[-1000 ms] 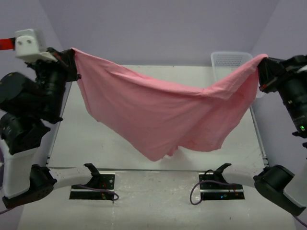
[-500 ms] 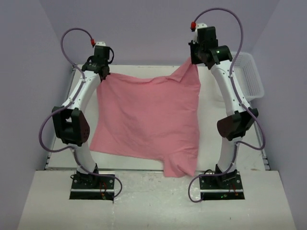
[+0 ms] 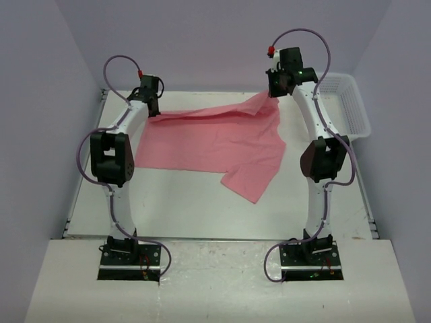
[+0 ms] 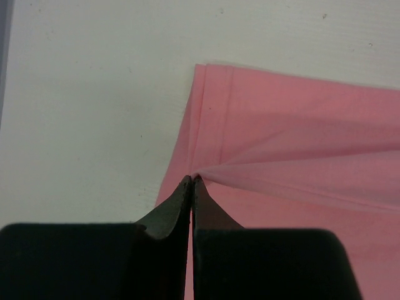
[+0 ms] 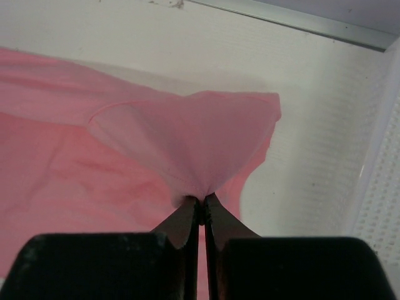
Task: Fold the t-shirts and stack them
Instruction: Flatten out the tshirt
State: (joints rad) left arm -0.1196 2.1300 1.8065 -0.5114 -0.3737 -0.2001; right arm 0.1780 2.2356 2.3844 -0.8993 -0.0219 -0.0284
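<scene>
White table [image 3: 182,208], lilac walls [image 3: 202,40]; rumpled salmon-pink t-shirt [image 3: 209,141] w/ far corners clamped in left claw [image 4: 192,182] & right claw [image 5: 201,203].

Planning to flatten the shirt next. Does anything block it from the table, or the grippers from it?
Nothing visible. The left gripper and right gripper both pinch the shirt; the basket stands apart at the table's right edge.

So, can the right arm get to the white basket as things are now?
Probably yes: the basket stands just beside the right claw with nothing between them. But that claw is shut on the t-shirt, so the cloth would be dragged along.
</scene>
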